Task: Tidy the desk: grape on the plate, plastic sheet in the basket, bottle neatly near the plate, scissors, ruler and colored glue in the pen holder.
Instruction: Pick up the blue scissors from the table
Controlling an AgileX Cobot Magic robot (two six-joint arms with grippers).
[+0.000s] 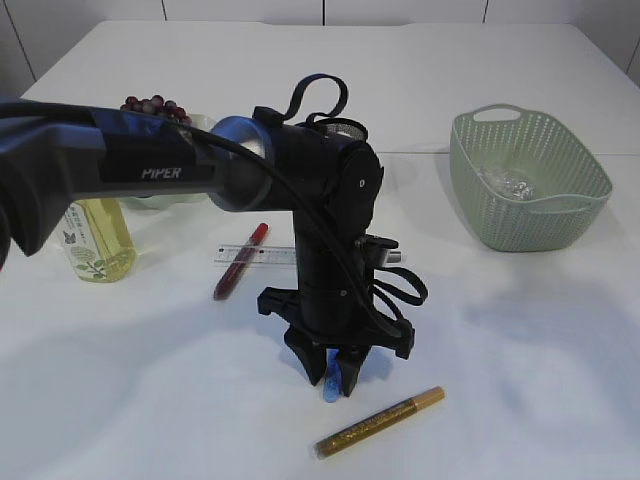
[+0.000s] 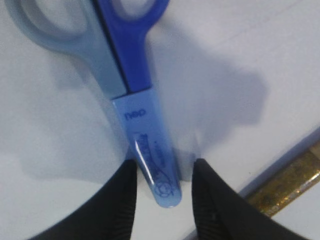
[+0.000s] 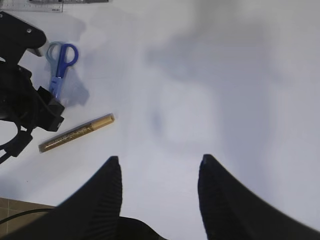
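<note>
straddling the capped tip of the scissors [image 2: 131, 80], the left pincer [image 2: 162, 202] stands open, fingers either side on the surface [image 1: 520, 380]; beside the scissors, a gold glue pen [image 1: 380, 422]; right pincer [image 3: 159, 172] open, empty.

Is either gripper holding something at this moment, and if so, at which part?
The left gripper straddles the capped blade end of the blue-handled scissors on the table; a firm grip cannot be told. The right gripper is open and empty.

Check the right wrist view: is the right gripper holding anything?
No, the right gripper hangs open over bare table, nothing between its fingers.
</note>
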